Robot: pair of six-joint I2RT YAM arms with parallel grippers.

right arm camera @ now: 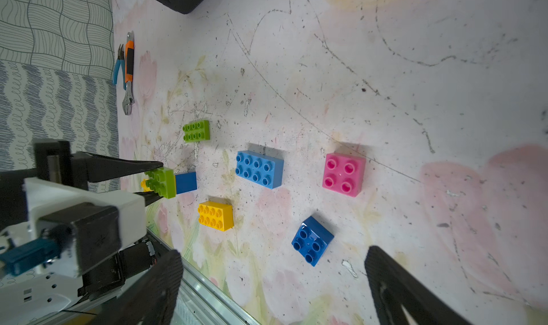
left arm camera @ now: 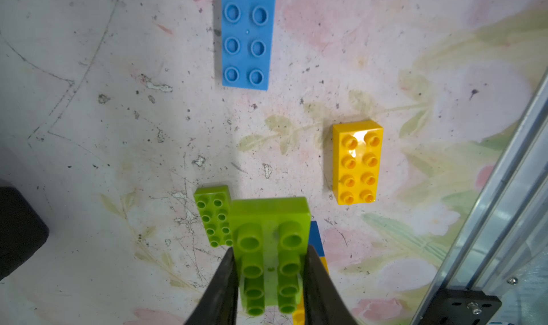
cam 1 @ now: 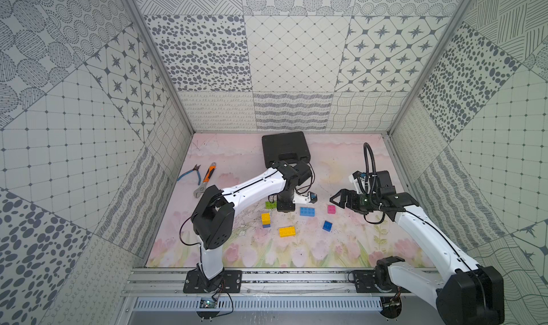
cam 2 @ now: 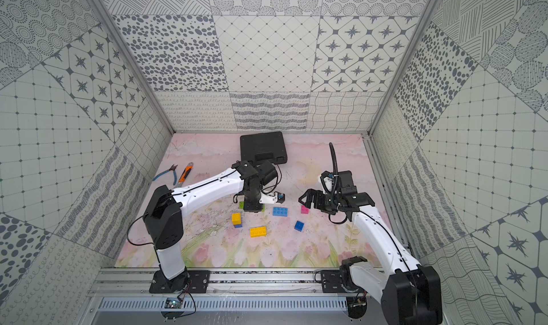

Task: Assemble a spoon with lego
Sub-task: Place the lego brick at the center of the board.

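- Lime brick: gripped studs-up by left jaws, for pressing onto yellow-blue stack at its 7 o'clock.
- Right jaws: spread wide, empty, near pink brick.

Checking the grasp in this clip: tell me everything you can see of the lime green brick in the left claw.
The lime green brick is an oblong, glossy plastic piece with eight round studs in two rows. The left claw holds it above the mat, black fingers pressed on its two long sides, studs toward the wrist camera. In that view it overlaps a second lime green brick lying flat and a yellow and blue stack; contact with either cannot be judged.
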